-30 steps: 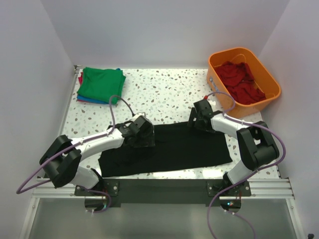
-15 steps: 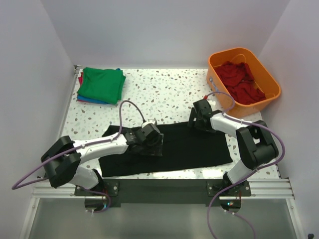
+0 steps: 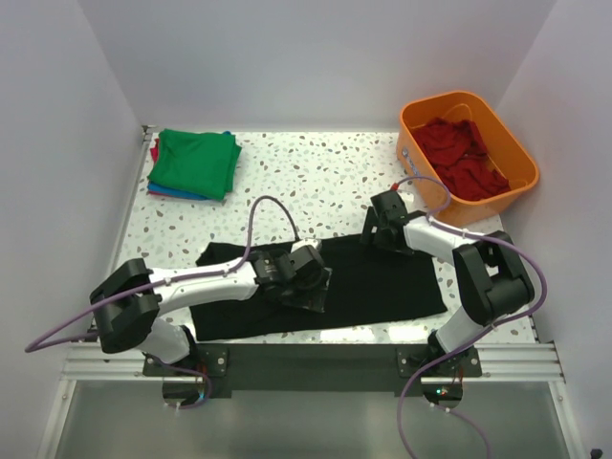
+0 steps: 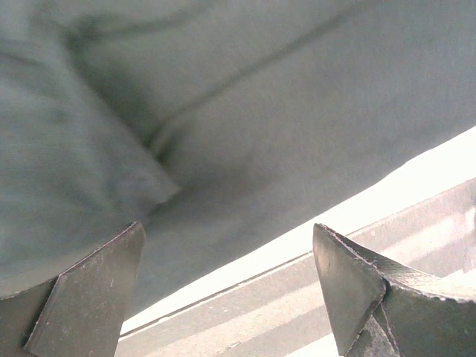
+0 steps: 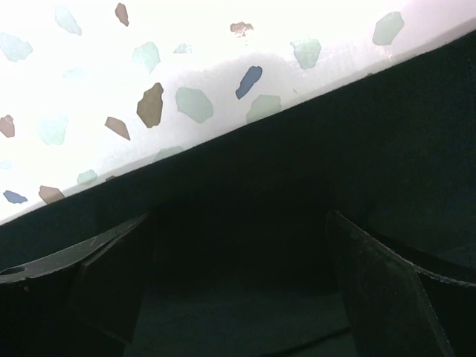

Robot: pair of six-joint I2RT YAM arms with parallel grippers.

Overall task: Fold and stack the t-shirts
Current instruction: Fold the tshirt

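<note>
Black t-shirt point(image 3: 382, 287) lies spread; your left claw point(image 3: 308, 279), open, has swept rightward across it; your right claw point(image 3: 375, 229), also open, grips nothing yet.

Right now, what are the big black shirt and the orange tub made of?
The large black t-shirt looks like soft matte cloth: it lies flat with creases. The orange rectangular tub looks like smooth plastic: stiff walls, slight sheen.

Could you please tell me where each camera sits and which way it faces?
Top external: above and behind the arms, looking down at the table; left gripper and right gripper show.
Left wrist: faces the near edge of the black shirt; its open fingers show.
Right wrist: faces the shirt's far edge and table; open fingers show.
Shared: all see the shirt.
</note>
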